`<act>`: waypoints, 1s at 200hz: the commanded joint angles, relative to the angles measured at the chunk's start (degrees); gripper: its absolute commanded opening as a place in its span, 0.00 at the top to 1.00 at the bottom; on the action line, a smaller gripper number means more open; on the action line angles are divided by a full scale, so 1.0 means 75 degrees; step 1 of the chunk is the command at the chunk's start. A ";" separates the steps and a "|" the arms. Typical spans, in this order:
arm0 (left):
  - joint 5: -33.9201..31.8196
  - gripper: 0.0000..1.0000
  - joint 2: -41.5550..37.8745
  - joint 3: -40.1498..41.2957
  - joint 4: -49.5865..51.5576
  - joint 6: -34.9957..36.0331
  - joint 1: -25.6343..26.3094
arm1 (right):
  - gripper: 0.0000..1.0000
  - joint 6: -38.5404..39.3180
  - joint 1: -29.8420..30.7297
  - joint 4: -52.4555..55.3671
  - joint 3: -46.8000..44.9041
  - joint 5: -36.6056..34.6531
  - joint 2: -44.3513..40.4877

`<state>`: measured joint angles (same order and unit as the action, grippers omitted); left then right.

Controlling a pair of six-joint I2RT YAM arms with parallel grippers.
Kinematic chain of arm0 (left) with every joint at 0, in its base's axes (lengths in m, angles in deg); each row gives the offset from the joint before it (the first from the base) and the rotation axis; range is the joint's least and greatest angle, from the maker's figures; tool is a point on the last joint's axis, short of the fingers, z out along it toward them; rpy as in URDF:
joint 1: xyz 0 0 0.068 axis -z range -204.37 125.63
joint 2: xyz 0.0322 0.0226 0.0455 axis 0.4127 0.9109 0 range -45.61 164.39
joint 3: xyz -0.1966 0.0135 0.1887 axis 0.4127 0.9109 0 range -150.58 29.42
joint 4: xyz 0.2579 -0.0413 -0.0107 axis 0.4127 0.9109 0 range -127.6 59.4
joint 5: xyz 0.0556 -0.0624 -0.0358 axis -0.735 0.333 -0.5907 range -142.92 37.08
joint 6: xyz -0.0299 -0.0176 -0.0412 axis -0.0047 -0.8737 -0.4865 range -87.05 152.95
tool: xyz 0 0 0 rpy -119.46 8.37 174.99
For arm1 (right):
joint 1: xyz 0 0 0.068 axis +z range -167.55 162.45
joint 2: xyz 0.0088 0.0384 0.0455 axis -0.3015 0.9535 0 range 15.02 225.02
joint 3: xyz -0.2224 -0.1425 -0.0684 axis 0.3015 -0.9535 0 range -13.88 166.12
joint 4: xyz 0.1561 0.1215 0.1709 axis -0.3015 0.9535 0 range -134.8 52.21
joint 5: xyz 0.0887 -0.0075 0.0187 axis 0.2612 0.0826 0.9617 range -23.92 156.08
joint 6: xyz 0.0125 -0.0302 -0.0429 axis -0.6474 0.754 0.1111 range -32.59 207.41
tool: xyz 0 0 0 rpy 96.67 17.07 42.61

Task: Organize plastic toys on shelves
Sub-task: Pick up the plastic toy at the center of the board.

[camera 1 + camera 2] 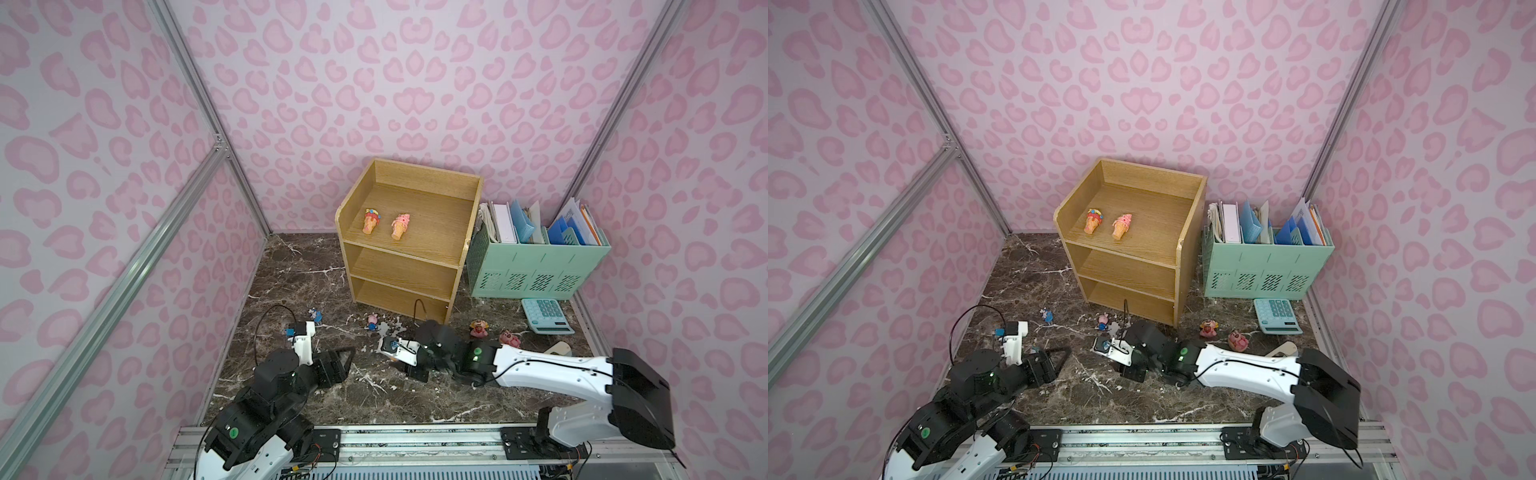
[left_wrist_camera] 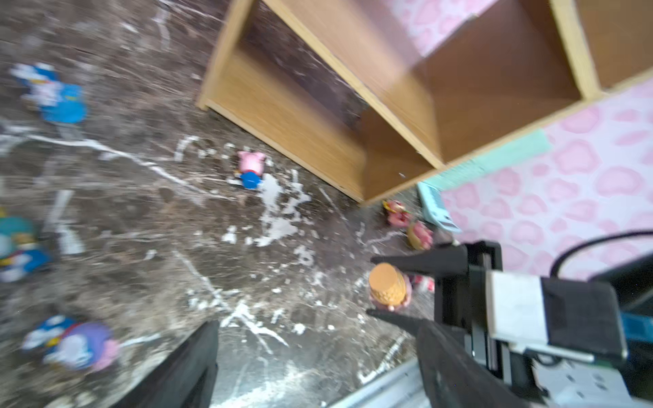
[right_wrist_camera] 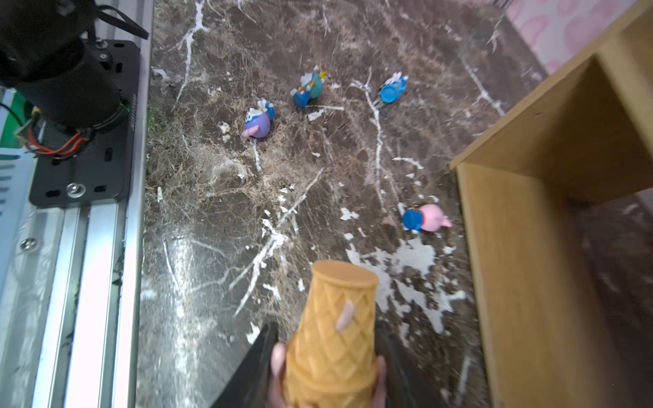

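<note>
- Right hand (image 3: 327, 330): I see its fingers clamped on both sides of an orange cone toy (image 3: 339, 296), low over the table (image 1: 291, 270), just in front of the shelves (image 1: 348, 266).
- Left hand (image 2: 318, 326): fingers wide apart with nothing between them, near the table's left edge.
- Top tier: two cone toys (image 1: 371, 221) lie side by side.
- Loose on the table, I count a pink figurine (image 1: 372, 322) near the shelves' foot, three blue-white figurines (image 3: 392, 88) toward the left edge, and two chubby pink figurines (image 1: 478, 328) toward the right edge.
</note>
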<state>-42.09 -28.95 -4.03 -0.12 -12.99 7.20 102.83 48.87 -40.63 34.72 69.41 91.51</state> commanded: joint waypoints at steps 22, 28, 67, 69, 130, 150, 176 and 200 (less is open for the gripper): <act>0.3712 0.12 0.1400 0.0691 -0.4144 -0.1469 0.0127 | 0.83 0.2168 -0.0010 0.1940 -0.0243 0.0186 -0.1682; 0.3801 0.12 0.1729 0.0647 -0.4285 -0.1434 0.0233 | 0.83 0.2303 -0.0030 0.2070 -0.0279 0.0107 -0.1842; 0.4590 0.15 0.3481 0.0542 -0.5855 -0.1341 0.0749 | 0.83 0.3118 -0.0397 0.2877 -0.0200 0.0342 -0.2479; 0.4664 0.15 0.3554 0.0545 -0.5944 -0.1364 0.0763 | 0.83 0.3146 -0.0403 0.2901 -0.0190 0.0364 -0.2494; 0.4547 0.19 0.4788 0.0036 -0.6117 -0.0990 0.1548 | 0.82 0.3475 -0.0500 0.2932 0.0097 0.0849 -0.2408; 0.4385 0.21 0.5077 -0.0046 -0.5962 -0.0898 0.1715 | 0.82 0.3498 -0.0500 0.2890 0.0176 0.0927 -0.2305; 0.4201 0.30 0.5298 -0.0113 -0.5709 -0.0764 0.1814 | 0.82 0.3519 -0.0499 0.2900 0.0258 0.0943 -0.2225; 0.4052 0.36 0.5356 -0.0233 -0.5455 -0.0651 0.1826 | 0.82 0.3497 -0.0488 0.2899 0.0282 0.1008 -0.2240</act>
<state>-10.20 10.86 -4.80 -42.59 -19.89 20.91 129.17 45.08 -18.69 36.23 75.80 74.76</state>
